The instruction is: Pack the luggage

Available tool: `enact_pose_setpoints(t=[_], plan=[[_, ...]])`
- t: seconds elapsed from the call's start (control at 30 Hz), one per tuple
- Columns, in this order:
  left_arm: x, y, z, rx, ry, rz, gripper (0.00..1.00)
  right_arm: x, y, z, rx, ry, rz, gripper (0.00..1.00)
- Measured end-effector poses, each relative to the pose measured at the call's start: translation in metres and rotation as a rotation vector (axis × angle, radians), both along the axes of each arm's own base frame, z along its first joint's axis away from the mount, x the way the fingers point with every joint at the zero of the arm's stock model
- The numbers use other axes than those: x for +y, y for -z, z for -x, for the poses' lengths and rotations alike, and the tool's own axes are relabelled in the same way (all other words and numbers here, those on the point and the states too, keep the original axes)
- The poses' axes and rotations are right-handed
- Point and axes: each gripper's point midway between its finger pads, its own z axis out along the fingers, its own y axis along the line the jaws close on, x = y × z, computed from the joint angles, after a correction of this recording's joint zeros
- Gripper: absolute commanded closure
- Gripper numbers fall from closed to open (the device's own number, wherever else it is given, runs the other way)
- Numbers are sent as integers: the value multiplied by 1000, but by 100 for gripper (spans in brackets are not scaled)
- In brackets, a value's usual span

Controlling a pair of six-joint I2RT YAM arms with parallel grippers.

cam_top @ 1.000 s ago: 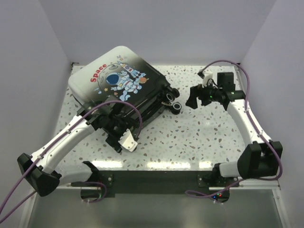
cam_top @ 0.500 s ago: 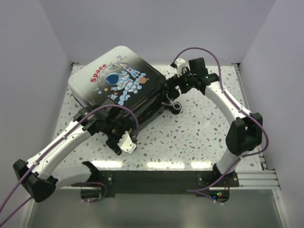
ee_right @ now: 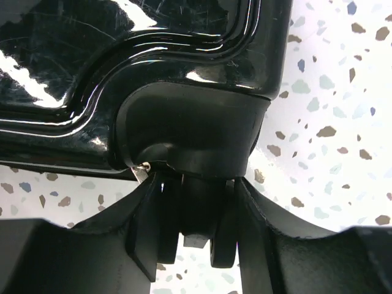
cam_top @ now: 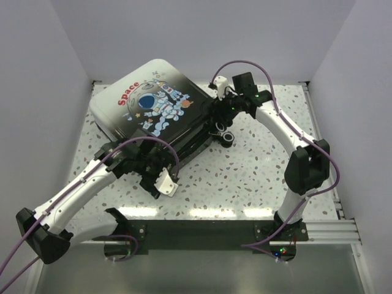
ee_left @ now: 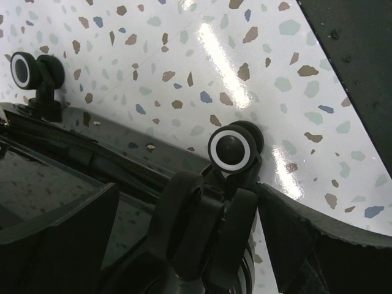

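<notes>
The luggage (cam_top: 153, 101) lies closed at the back left of the table, astronaut print and red "Space" facing up. My left gripper (cam_top: 149, 164) is at its near edge. In the left wrist view it (ee_left: 190, 199) stands open, with a black twin wheel (ee_left: 208, 226) between the spread fingers; a white-ringed wheel (ee_left: 229, 149) sits just beyond. My right gripper (cam_top: 216, 116) is at the case's right corner. In the right wrist view it (ee_right: 196, 205) has its fingers (ee_right: 144, 226) pressed on both sides of a corner wheel (ee_right: 199, 208) under the glossy black shell (ee_right: 153, 55).
A speckled terrazzo tabletop (cam_top: 257, 171) sits inside white walls. One more suitcase wheel (cam_top: 228, 138) sticks out toward the table's middle, and another (ee_left: 27, 70) shows in the left wrist view. A black strip (cam_top: 202, 229) runs along the near edge by the arm bases.
My right arm swung left from the right side of the table to the suitcase's right corner, and its jaws narrowed onto the wheel. The left arm shifted slightly along the near edge.
</notes>
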Motion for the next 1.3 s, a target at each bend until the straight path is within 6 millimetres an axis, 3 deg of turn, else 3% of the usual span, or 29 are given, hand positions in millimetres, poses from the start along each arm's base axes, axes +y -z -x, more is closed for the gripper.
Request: enact_pose_setpoints(t=[0.03,0.1,0.33,0.67,0.93,1.3], plan=[[0,0,-1,-7,-4,4,0,1,-3,0,-5,-4,4,81],[-1,0,-4,-19,-16,12,0,4,-7,2,-6,-22,-7,100],[-10,-8,-16,-47,-77,72,0,3,-11,3,12,-31,8,100],[-11,-17,-18,-54,-146,123,0,-1,-43,6,-5,-23,10,100],[-11,-18,-10,-38,-111,131,0,-19,-29,14,-15,-4,32,100],[-11,-27,-7,-86,-34,127,0,-18,-30,11,-17,20,12,100]])
